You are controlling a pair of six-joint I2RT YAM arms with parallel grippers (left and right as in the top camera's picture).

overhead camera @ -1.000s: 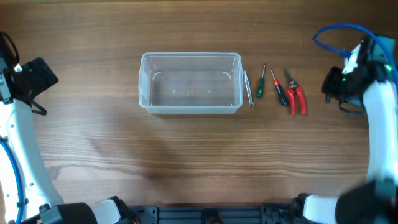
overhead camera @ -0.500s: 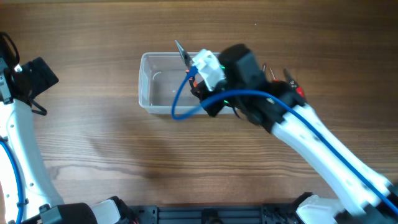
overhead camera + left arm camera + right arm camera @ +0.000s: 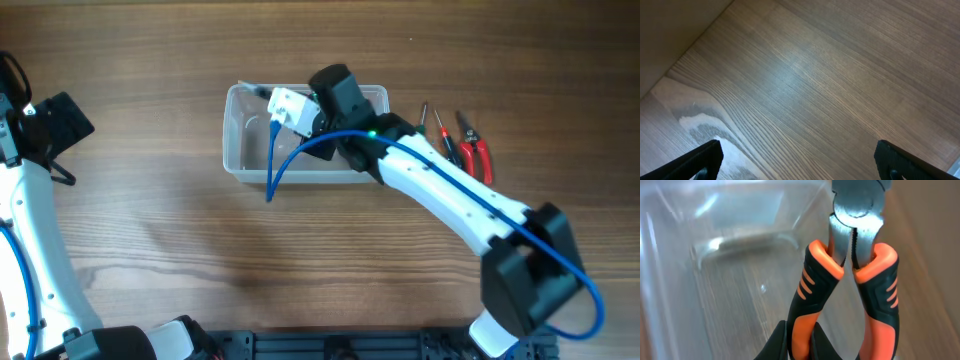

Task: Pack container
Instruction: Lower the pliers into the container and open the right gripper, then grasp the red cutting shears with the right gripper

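Observation:
The clear plastic container stands at the table's middle. My right gripper reaches over its back left part, shut on orange-and-black pliers. In the right wrist view the fingers clamp one handle of the pliers, whose steel nose points away, above the container's inside. The container's floor that shows looks bare. My left gripper is far left, open and empty; the left wrist view shows its gripper over bare wood.
To the right of the container lie a green screwdriver, a red screwdriver and red-handled cutters. My right arm crosses the container's right end and hides what is under it. A blue cable loops over the front wall.
My right arm has swung from the table's right edge to above the container, pliers in its gripper, and shifted further left over the last half second. The left arm has not moved.

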